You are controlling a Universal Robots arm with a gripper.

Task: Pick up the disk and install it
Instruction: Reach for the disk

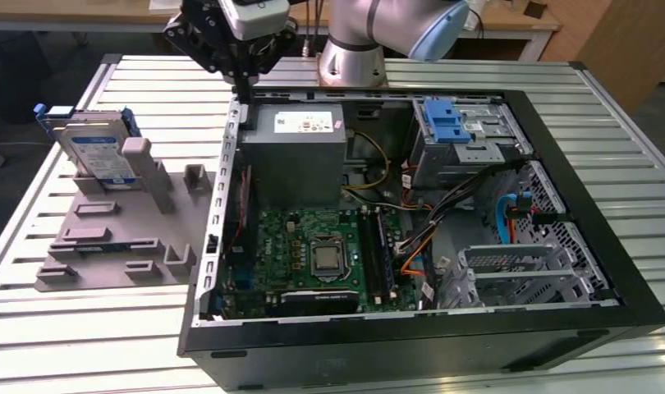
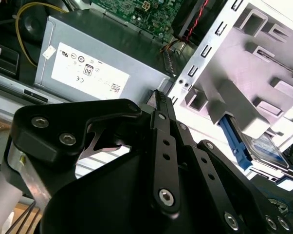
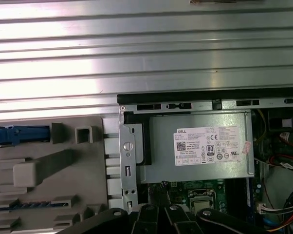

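Slatted metal table [image 1: 617, 123], disk [image 1: 97, 150] upright in grey holder [image 1: 113, 238], well apart from pincer [image 1: 243, 81] (pinched closed, empty)

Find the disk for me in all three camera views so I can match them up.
Exterior view: the disk stands upright in the grey holder, at the exterior view's left of the computer case.
Second wrist view: the disk sits behind the holder's blocks.
First wrist view: the disk shows edge-on, blue, on the holder's side away from the case.
Shared landmark: the power supply box.
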